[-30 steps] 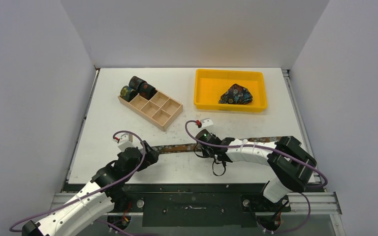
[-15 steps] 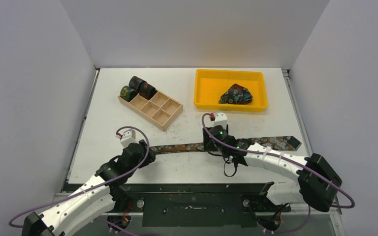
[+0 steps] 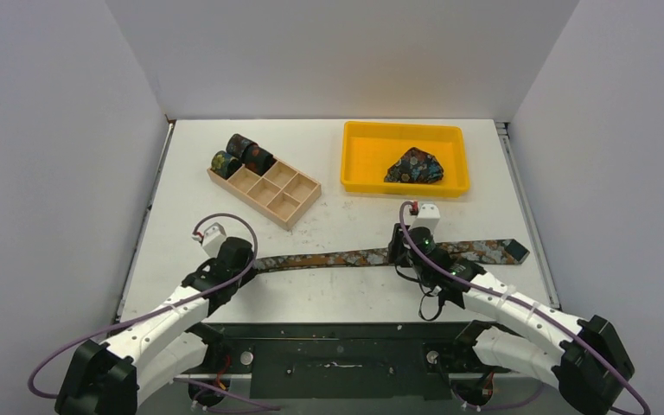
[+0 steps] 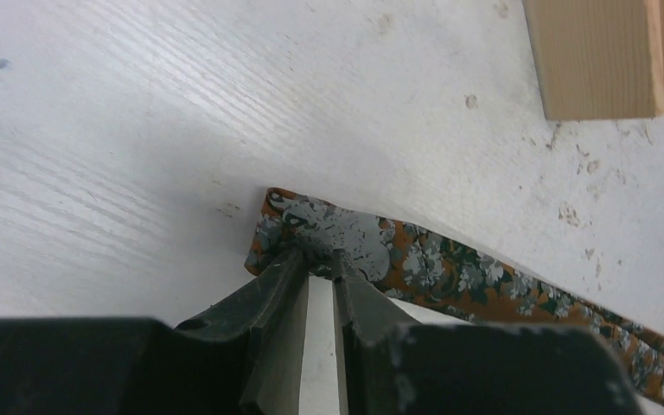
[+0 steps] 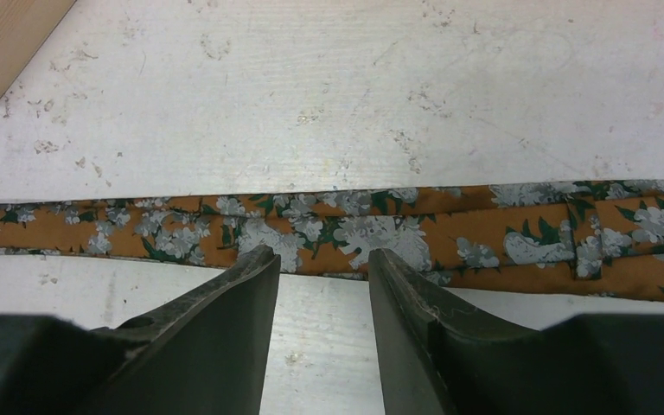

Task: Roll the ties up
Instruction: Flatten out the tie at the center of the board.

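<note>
A long brown-rust tie point(image 3: 337, 258) with pale flowers lies flat across the table's near side, its wide end point(image 3: 510, 251) to the right. My left gripper point(image 3: 246, 263) is at the narrow left end. In the left wrist view the left gripper point(image 4: 318, 257) is shut on that end of the tie point(image 4: 450, 268), and the fabric puckers between the tips. My right gripper point(image 3: 399, 253) stands over the tie's middle. The right gripper point(image 5: 324, 255) is open, its tips at the near edge of the tie point(image 5: 484, 233), holding nothing.
A wooden compartment box point(image 3: 285, 207) sits at the back left with three rolled ties point(image 3: 242, 156) at its far end. Its corner shows in both wrist views point(image 4: 605, 52) point(image 5: 9, 35). A yellow tray point(image 3: 372, 160) at the back right holds a folded blue floral tie point(image 3: 415, 166).
The left gripper closed on the tie's narrow end. The right gripper opened, let go and slid right along the tie, which now lies straighter with its wide end uncovered.
</note>
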Controlling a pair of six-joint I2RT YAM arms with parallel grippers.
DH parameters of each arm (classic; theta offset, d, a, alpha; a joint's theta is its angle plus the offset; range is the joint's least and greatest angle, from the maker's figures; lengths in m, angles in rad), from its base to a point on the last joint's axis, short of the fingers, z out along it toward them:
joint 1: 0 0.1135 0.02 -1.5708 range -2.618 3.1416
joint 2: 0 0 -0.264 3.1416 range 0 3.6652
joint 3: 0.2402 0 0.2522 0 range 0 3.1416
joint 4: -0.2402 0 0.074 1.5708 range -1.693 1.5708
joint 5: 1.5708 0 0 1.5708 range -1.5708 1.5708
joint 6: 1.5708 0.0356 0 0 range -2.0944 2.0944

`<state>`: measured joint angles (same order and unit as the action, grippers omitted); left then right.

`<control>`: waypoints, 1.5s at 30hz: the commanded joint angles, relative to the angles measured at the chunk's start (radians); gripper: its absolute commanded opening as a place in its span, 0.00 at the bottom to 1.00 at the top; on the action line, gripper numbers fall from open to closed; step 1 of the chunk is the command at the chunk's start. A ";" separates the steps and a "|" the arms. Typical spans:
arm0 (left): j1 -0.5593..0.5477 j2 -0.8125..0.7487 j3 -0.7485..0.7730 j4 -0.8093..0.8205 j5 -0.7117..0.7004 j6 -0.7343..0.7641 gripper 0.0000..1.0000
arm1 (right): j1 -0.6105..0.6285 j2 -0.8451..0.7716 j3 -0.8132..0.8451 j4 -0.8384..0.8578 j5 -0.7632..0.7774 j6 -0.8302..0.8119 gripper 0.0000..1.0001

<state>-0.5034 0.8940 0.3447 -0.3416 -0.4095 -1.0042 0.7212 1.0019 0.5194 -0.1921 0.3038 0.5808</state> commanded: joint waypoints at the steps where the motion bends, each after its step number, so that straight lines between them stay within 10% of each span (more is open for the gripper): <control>1: 0.062 0.032 -0.012 0.091 0.004 -0.036 0.15 | -0.003 -0.062 -0.017 -0.018 0.074 0.022 0.42; 15: 0.154 0.134 -0.068 0.181 0.001 -0.100 0.15 | -0.096 -0.180 0.037 -0.216 0.383 0.109 0.46; 29: 0.148 -0.117 -0.082 0.164 0.140 -0.116 0.26 | -0.812 0.103 -0.096 0.075 -0.179 0.250 0.44; 38: 0.143 -0.086 -0.167 0.314 0.273 -0.114 0.31 | -0.897 0.188 -0.119 0.129 -0.137 0.296 0.62; 45: 0.144 -0.081 -0.195 0.328 0.300 -0.099 0.31 | -0.918 0.331 -0.094 0.271 -0.117 0.262 0.47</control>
<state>-0.3588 0.8215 0.1669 -0.0692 -0.1436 -1.1172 -0.1818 1.2533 0.4171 0.0151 0.1757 0.8528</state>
